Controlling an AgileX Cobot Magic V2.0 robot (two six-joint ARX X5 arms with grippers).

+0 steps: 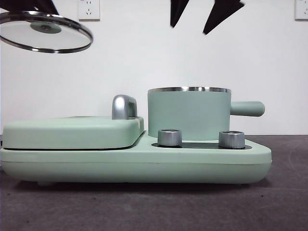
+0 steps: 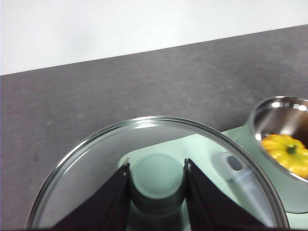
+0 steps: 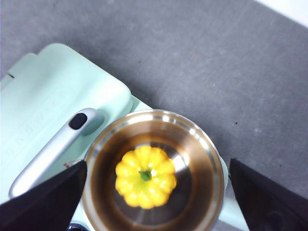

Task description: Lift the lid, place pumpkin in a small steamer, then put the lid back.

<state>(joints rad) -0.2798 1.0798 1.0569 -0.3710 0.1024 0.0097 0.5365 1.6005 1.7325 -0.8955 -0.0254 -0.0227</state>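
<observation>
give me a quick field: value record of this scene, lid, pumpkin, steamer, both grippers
lid: held in the air, off to the side of the steamer, tilted
pumpkin: inside the steamer, stem up
small steamer: uncovered, on the appliance base
left gripper: shut on the lid's knob
right gripper: open, above the steamer, holding nothing
flat cover: closed, beside the steamer

The pumpkin (image 3: 146, 177) is sitting inside the small steamer (image 1: 189, 113), which is standing on the appliance base (image 1: 134, 161) at 3 o'clock of the flat cover (image 1: 72, 132), while the lid (image 1: 45, 32) is hanging high at 10 o'clock.
</observation>
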